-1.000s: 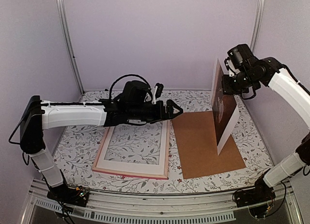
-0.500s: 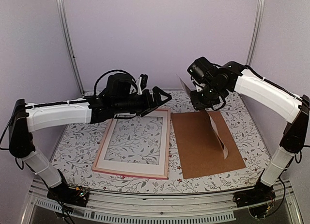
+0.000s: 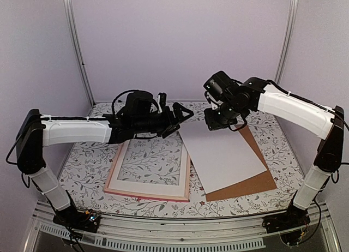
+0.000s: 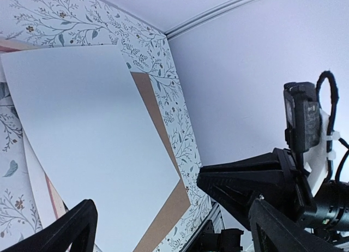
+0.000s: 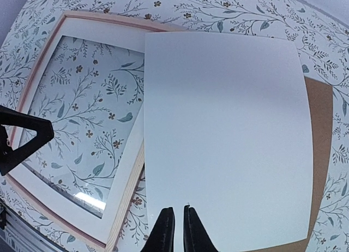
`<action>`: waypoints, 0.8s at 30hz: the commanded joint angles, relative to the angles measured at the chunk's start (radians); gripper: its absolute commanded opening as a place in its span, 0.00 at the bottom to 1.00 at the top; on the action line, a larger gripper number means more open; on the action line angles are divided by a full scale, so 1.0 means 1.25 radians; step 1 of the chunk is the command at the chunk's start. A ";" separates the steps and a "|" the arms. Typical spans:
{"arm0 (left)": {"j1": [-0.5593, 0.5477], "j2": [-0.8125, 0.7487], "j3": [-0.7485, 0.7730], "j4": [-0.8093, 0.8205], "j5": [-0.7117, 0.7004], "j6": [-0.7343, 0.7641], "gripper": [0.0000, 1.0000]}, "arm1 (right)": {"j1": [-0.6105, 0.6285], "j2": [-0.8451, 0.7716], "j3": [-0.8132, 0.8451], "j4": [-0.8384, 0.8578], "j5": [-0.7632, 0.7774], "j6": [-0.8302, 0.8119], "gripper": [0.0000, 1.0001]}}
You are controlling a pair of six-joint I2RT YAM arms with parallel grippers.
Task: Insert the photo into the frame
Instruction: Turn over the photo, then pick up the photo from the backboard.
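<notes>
Hovering empty and nearly pressed together, right gripper [image 5: 176,214] above the photo [image 5: 223,137] lying white-side up beneath it, overlapping the frame [image 3: 144,194], left gripper [image 3: 184,120] spread wide.

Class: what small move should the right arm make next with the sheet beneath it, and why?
Probably slide it left: the right gripper hovers empty above the white-backed rectangular photo, which lies mostly over the brown hardboard backing, overlapping only the right edge of the pink rectangular frame.

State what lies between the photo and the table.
Mostly the brown backing board; one edge of the photo overlaps the frame instead. The top view shows both.
</notes>
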 commanded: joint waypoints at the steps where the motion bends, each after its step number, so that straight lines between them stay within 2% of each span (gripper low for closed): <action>1: 0.010 0.033 -0.029 0.042 -0.011 -0.021 1.00 | -0.007 -0.004 -0.068 0.046 0.009 0.017 0.10; 5: 0.010 0.069 -0.038 0.020 -0.033 0.007 1.00 | -0.081 -0.027 -0.166 0.102 -0.021 0.003 0.18; 8: 0.010 0.104 -0.035 0.018 -0.019 0.030 1.00 | -0.150 -0.055 -0.252 0.179 -0.063 -0.021 0.36; 10: 0.010 0.130 -0.023 0.010 -0.010 0.057 1.00 | -0.203 -0.067 -0.306 0.231 -0.108 -0.035 0.44; 15: 0.014 0.190 0.024 -0.042 -0.010 0.124 1.00 | -0.336 -0.083 -0.415 0.347 -0.241 -0.082 0.55; 24: 0.027 0.256 0.082 -0.091 -0.002 0.191 0.99 | -0.512 -0.061 -0.490 0.471 -0.375 -0.133 0.73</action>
